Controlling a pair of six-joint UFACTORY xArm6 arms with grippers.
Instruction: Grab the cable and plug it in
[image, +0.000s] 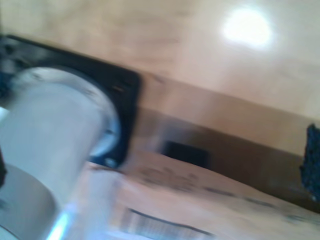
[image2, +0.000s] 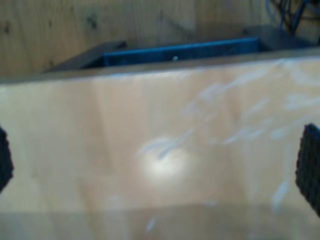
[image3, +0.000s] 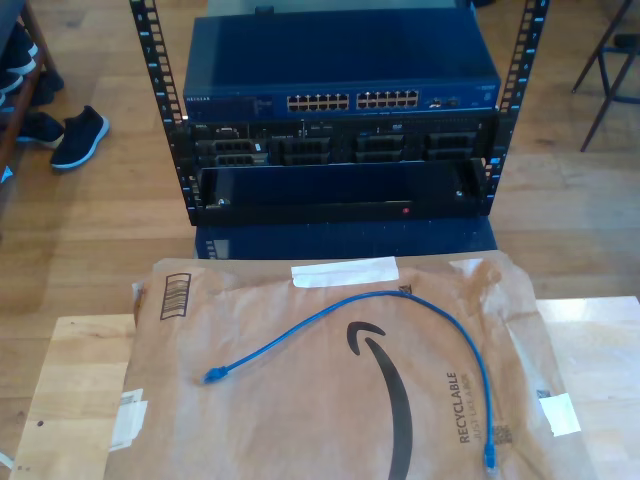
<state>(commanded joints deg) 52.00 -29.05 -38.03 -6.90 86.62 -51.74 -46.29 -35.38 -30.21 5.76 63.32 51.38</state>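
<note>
You have the blue patch cable (image3: 400, 310) lying loose on a flattened brown paper mailer (image3: 300, 400) that covers the middle of the wooden worktop (image3: 75, 370). The cable runs in an arch: one plug (image3: 213, 376) rests toward the exterior view's left, the cord rises to a peak near the mailer's far edge, just beside a white label (image3: 345, 271), then bends down toward the exterior view's right, where the other plug (image3: 490, 461) lies near the picture's lower edge. Nothing touches the cable.

Beyond the worktop stands an open equipment rack (image3: 340, 110) on the wooden floor. Its top unit is a blue network switch (image3: 340, 100) with two blocks of ports across its face; darker units sit beneath it. A pair of dark shoes (image3: 60, 130) sits on the floor at the exterior view's left.

Your first wrist view is blurred. It shows pale wood, a black plate (image: 117, 85) with a round white arm part (image: 55, 130) in front of it, and one dark ribbed pad (image: 311, 160) of my first gripper; from a single pad you cannot tell how those jaws stand.

Your second wrist view looks over a pale wooden surface toward a blue panel (image2: 180, 51), probably the rack's. Two black ribbed pads (image2: 309, 167) of my second gripper (image2: 157, 165) sit at opposite edges of the picture, so those jaws are spread wide with nothing between them.
</note>
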